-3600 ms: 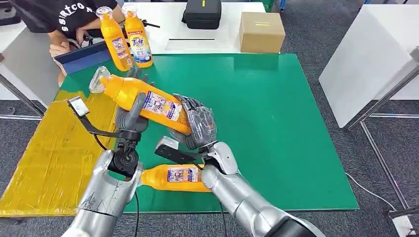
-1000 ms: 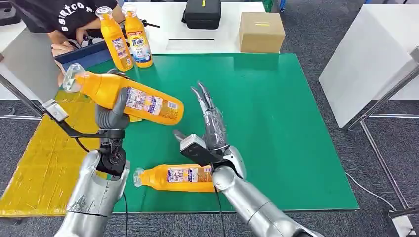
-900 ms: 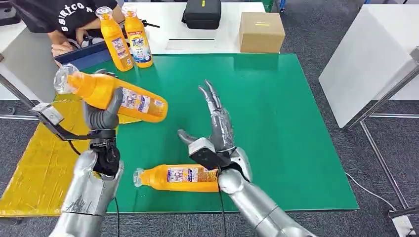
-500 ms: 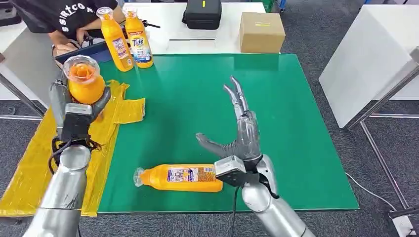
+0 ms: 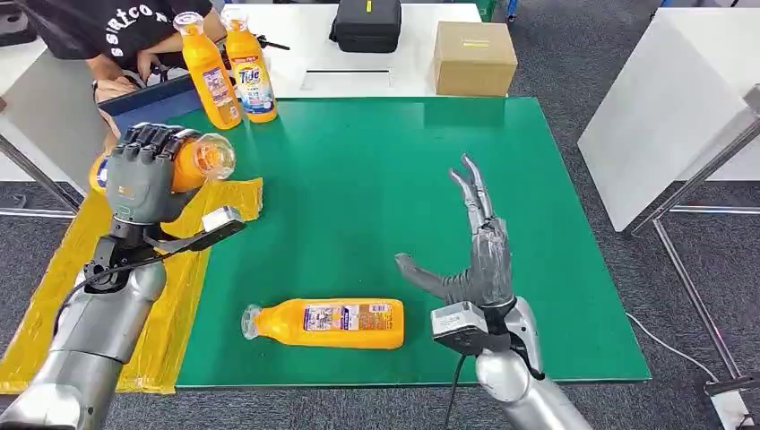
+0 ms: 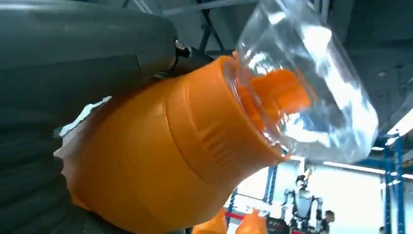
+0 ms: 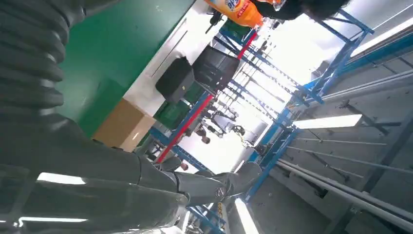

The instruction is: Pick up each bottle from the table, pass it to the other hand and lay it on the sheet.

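My left hand (image 5: pixel 142 173) grips an orange bottle (image 5: pixel 193 161) with a clear cap, held above the yellow sheet (image 5: pixel 107 287) at the table's left side, cap pointing right. The left wrist view shows that bottle (image 6: pixel 185 146) close up against the grey hand (image 6: pixel 73 73). A second orange bottle (image 5: pixel 327 323) lies on its side on the green mat (image 5: pixel 376 161) near the front edge. My right hand (image 5: pixel 475 260) is raised to the right of it, fingers spread and holding nothing. Two more orange bottles (image 5: pixel 228 67) stand upright at the mat's back left corner.
A person (image 5: pixel 116 36) in a dark shirt sits behind the back left corner. A black case (image 5: pixel 367 24) and a cardboard box (image 5: pixel 473 57) rest on the white table behind the mat. A white table (image 5: pixel 672 107) stands to the right.
The bottle passed from my right hand to my left, which swung it left over the yellow sheet and turned its cap to the right. My right hand let go and drew back right, fingers spread.
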Available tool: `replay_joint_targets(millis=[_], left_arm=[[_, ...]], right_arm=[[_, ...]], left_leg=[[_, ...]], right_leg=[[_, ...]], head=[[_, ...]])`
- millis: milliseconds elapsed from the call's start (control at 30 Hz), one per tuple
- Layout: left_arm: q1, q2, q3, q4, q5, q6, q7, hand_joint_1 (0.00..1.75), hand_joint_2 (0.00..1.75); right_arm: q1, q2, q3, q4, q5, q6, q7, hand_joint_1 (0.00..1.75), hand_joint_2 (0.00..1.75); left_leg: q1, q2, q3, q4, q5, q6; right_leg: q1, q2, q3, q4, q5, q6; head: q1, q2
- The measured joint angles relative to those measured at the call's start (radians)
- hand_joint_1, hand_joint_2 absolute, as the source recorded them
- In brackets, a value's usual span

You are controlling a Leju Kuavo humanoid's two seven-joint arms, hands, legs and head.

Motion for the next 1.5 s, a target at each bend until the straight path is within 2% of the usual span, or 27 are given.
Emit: replay_joint_targets(millis=[133,233,467,700,1233,1500], left_arm=[[0.001,0.018,-0.024,0.037,-0.051,-0.014,0.0,1.75,1.75],[0.022,0.038,-0.046,0.085,-0.016,-0.049,-0.051,1.75,1.75],[0.125,0.099,-0.08,0.139,0.11,-0.177,-0.129,1.75,1.75],[0.216,0.152,-0.085,0.145,0.195,-0.204,-0.172,1.75,1.75],[0.258,0.142,-0.069,0.183,0.285,-0.21,-0.219,1.75,1.75],[0.243,0.089,-0.047,0.183,0.366,-0.213,-0.232,1.75,1.75]], right_arm=[[0.016,-0.013,-0.009,-0.006,0.0,0.0,-0.004,0.0,1.75],[0.044,-0.02,-0.027,-0.019,0.0,0.011,-0.006,0.0,1.75],[0.085,-0.048,-0.071,-0.063,-0.003,0.066,0.011,0.0,1.75],[0.083,-0.063,-0.1,-0.068,-0.022,0.09,0.022,0.0,1.75],[0.086,-0.06,-0.103,-0.067,-0.006,0.098,0.038,0.0,1.75],[0.062,-0.024,-0.098,-0.053,0.006,0.118,0.049,0.0,1.75]], left_leg=[[0.0,0.0,0.0,0.0,0.0,0.0],[0.0,0.0,0.0,0.0,0.0,0.0],[0.0,0.002,0.0,-0.001,-0.001,-0.001],[0.0,0.001,0.0,-0.001,-0.001,-0.001],[0.0,0.0,0.001,-0.001,-0.001,-0.001],[0.0,-0.002,0.003,-0.001,-0.001,-0.001]], right_leg=[[0.0,0.0,0.0,0.0,0.0,0.0],[0.0,0.0,0.0,0.0,0.0,0.0],[0.0,0.001,-0.001,0.0,0.0,0.0],[0.0,0.001,0.0,0.0,0.0,-0.001],[0.0,0.0,0.001,0.0,0.0,-0.001],[0.0,-0.002,0.001,0.0,0.0,-0.001]], head=[[0.0,0.0],[0.0,0.0],[0.0,0.0],[0.0,0.0],[0.0,0.0],[0.0,0.0]])
